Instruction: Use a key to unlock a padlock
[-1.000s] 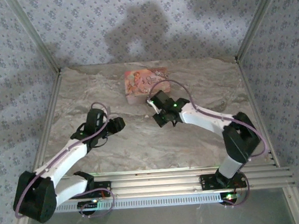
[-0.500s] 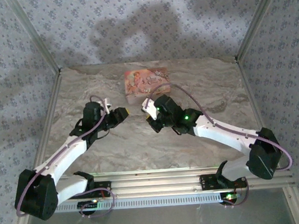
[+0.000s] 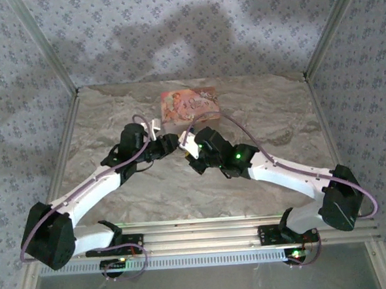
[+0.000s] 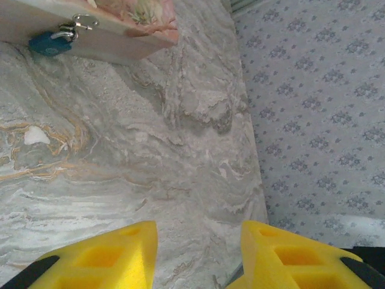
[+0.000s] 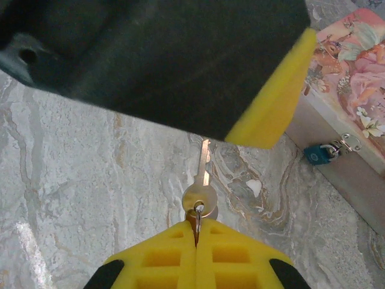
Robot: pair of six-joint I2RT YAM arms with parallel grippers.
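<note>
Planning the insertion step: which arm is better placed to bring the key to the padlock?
Right: the right fingers pinch the key, blade pointing out, with the padlock on the pink box ahead. The left fingers stand open, empty.

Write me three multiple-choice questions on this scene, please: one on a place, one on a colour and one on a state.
1. Where is the padlock?
A. hanging on the front of the pink box
B. on top of the box's lid
C. lying well apart from the box

2. What colour is the padlock's body?
A. red
B. teal-blue
C. black

3. What does the right gripper hold?
A. nothing
B. the padlock
C. the key

Answers:
1 A, it hangs from the clasp on the box's front.
2 B, both wrist views show it as teal-blue.
3 C, the yellow fingers are shut on the key's ring end.
</note>
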